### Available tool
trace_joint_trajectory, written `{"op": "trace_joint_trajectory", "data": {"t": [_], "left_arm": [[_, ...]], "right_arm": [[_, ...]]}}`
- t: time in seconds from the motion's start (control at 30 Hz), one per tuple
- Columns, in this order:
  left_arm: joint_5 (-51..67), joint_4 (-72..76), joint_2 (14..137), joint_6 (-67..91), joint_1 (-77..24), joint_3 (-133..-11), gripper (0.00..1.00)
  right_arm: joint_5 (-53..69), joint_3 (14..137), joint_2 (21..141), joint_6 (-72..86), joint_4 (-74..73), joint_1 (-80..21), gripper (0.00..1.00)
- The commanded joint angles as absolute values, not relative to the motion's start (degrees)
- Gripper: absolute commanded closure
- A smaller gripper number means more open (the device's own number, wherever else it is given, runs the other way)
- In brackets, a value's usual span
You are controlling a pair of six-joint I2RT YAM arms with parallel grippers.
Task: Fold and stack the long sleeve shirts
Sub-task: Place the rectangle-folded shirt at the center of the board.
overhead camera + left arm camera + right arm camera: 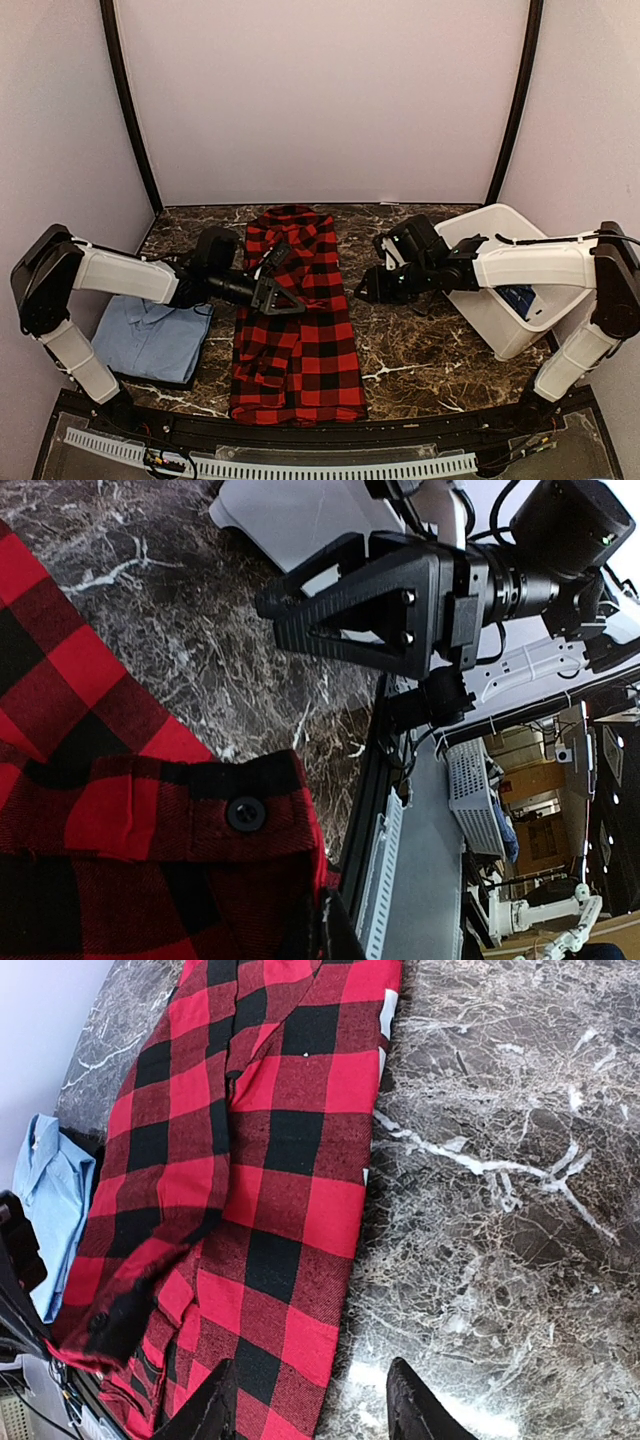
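1. The light blue shirt (150, 340) lies folded flat at the lower left of the top view. It sits on the dark marble table (410, 360), just beside the flannel's left edge.
2. The left gripper (288, 303) sits left of centre in the top view, over the left half of the flannel. Its jaws are pressed together. The flannel's cuff is caught between them.
3. The red-and-black flannel (310, 350) lies lengthwise down the middle of the top view, collar toward the top and hem toward the bottom edge. In the right wrist view small white bits show along the right edge of the cloth.
4. A red-and-black cuff (200, 800) with one black button (245, 813) fills the lower left of the left wrist view. It is held up above the checked cloth by the left gripper.
5. The right gripper (362, 293) hangs right of centre, just beside the flannel's right edge and over bare marble. Its fingers (215, 1405) are spread, with the flannel and the table showing between them.
6. A white bin (500, 225) stands at the right of the top view. A dark blue shirt (520, 300) shows inside it, mostly hidden by the right arm.
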State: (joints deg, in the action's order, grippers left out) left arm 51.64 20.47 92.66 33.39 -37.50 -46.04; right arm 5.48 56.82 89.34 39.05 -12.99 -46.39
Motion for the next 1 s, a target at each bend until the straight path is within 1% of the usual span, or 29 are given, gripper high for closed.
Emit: {"op": "trace_joint_trajectory", "data": {"t": [0.0,0.43,0.7,0.83,0.97], "left_arm": [[51.88,26.95,89.27,34.67,-40.14,-43.09,1.0],[50.94,35.98,91.83,37.73,-46.41,-40.62,1.0],[48.69,31.56,94.65,34.46,-47.61,-42.01,0.98],[48.23,29.12,96.21,33.18,-48.64,-42.76,0.93],[47.92,28.08,97.47,32.91,-50.01,-43.47,0.93]], "right_arm": [[6.69,55.65,89.08,39.07,-10.48,-46.06,0.52],[7.68,54.34,88.68,39.62,-9.74,-46.14,0.52],[8.11,53.03,87.71,40.23,-9.1,-46.32,0.52],[8.28,52.65,87.32,40.26,-9.13,-46.79,0.52],[8.02,52.72,87.43,40.32,-9.43,-48.43,0.52]]}}
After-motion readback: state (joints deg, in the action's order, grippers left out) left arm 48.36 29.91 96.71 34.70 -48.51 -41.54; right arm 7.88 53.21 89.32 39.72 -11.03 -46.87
